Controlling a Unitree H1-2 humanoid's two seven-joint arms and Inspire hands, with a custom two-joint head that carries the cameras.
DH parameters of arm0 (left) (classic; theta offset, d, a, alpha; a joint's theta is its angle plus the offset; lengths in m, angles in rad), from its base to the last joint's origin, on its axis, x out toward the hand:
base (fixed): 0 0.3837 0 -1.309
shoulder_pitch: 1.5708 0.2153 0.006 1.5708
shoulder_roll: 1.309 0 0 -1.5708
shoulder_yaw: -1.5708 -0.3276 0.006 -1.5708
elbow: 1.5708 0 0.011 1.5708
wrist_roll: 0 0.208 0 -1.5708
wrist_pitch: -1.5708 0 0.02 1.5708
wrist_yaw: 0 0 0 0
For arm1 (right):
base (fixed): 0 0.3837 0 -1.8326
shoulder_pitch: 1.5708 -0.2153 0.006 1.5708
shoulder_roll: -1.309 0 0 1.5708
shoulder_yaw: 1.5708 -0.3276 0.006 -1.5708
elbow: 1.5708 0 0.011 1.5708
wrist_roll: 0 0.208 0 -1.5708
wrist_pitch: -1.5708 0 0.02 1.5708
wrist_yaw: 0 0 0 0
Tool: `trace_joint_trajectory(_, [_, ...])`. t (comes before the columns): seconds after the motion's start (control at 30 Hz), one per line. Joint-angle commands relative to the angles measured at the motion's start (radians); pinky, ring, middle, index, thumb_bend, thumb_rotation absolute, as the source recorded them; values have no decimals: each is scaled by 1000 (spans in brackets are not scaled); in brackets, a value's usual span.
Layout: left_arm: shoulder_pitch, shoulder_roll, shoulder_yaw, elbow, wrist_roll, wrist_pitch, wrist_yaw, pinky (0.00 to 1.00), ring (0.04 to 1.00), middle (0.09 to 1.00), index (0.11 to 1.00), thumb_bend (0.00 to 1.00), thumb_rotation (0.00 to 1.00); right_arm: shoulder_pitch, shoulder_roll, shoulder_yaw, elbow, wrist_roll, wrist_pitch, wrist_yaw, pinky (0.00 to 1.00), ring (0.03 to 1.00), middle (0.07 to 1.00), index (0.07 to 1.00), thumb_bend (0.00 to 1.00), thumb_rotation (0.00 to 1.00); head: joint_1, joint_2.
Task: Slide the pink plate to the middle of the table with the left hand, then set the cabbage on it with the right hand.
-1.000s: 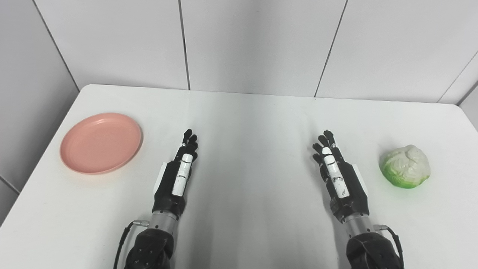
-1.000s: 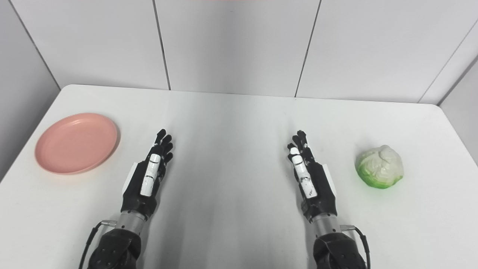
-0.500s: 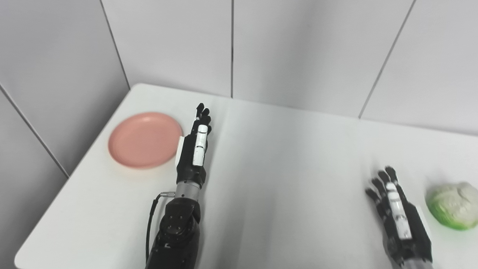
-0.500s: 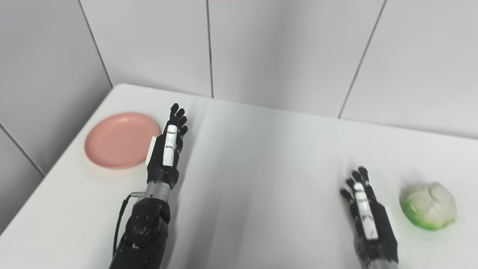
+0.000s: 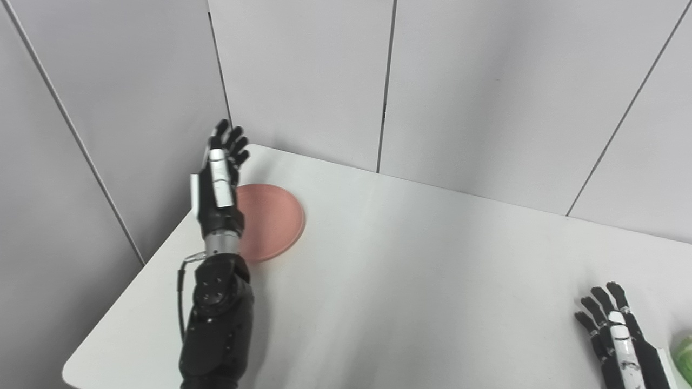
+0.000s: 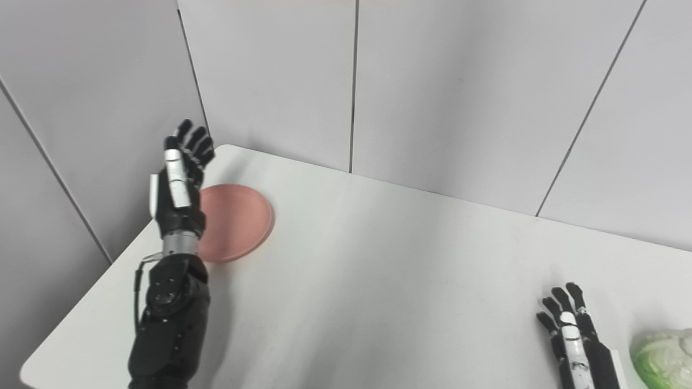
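The pink plate (image 5: 273, 220) lies near the table's far left corner. My left hand (image 5: 217, 179) is raised over the plate's left side, fingers spread and open, hiding part of the plate. My right hand (image 6: 574, 340) lies open on the table at the lower right, holding nothing. The green and white cabbage (image 6: 665, 357) sits just right of that hand at the picture's edge, apart from it; in the left eye view only a sliver of the cabbage (image 5: 684, 352) shows.
The white table (image 5: 411, 270) has its left edge and far corner close to the plate. Grey wall panels (image 5: 303, 70) stand right behind the table and to the left of it.
The camera has swung left, shifting the whole scene right. My left hand has risen and moved from the plate's right side to over its left part. The right hand stays beside the cabbage.
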Motion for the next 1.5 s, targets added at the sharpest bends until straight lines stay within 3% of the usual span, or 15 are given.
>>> trace_joint_trajectory(0.0, [-51,38,20,8,11,-47,29,851,815,801,795,712,1000,2,4,-1,17,12,-42,14,897,913,930,955,641,742,0,-2])
trace_joint_trajectory(0.17, [-62,75,70,56,-10,-56,69,769,742,728,725,739,1000,-3,3,-2,31,9,-62,20,876,900,919,940,642,736,5,-9])
trace_joint_trajectory(0.33, [-63,108,109,97,-18,-20,109,686,670,674,673,758,1000,-7,9,-5,41,14,-85,25,870,896,918,934,651,721,6,-13])
trace_joint_trajectory(0.47, [-60,132,118,172,-23,-47,108,643,640,652,660,764,988,-7,12,-5,46,20,-102,32,874,895,915,930,661,710,8,-19])
trace_joint_trajectory(0.7, [-74,178,96,368,-44,-74,53,718,694,685,679,760,1000,-11,14,-2,56,21,-122,33,881,897,916,933,690,706,11,-27])
trace_joint_trajectory(0.9, [-74,181,64,431,-78,-68,-11,717,718,718,727,766,1000,-11,14,-1,58,19,-124,29,888,900,918,933,672,723,12,-31])
trace_joint_trajectory(1.1, [-64,168,39,408,-92,-21,-34,728,736,736,741,766,974,-9,10,0,56,19,-125,33,907,912,928,938,677,731,10,-30])
trace_joint_trajectory(1.37, [-52,162,-11,399,-85,-10,-64,788,795,780,780,762,996,-10,7,-6,59,25,-123,32,883,894,910,920,694,725,7,-26])
trace_joint_trajectory(1.47, [-50,162,-28,400,-91,-2,-81,866,848,833,832,783,994,-11,7,-7,62,32,-120,36,881,895,905,915,710,706,7,-26])
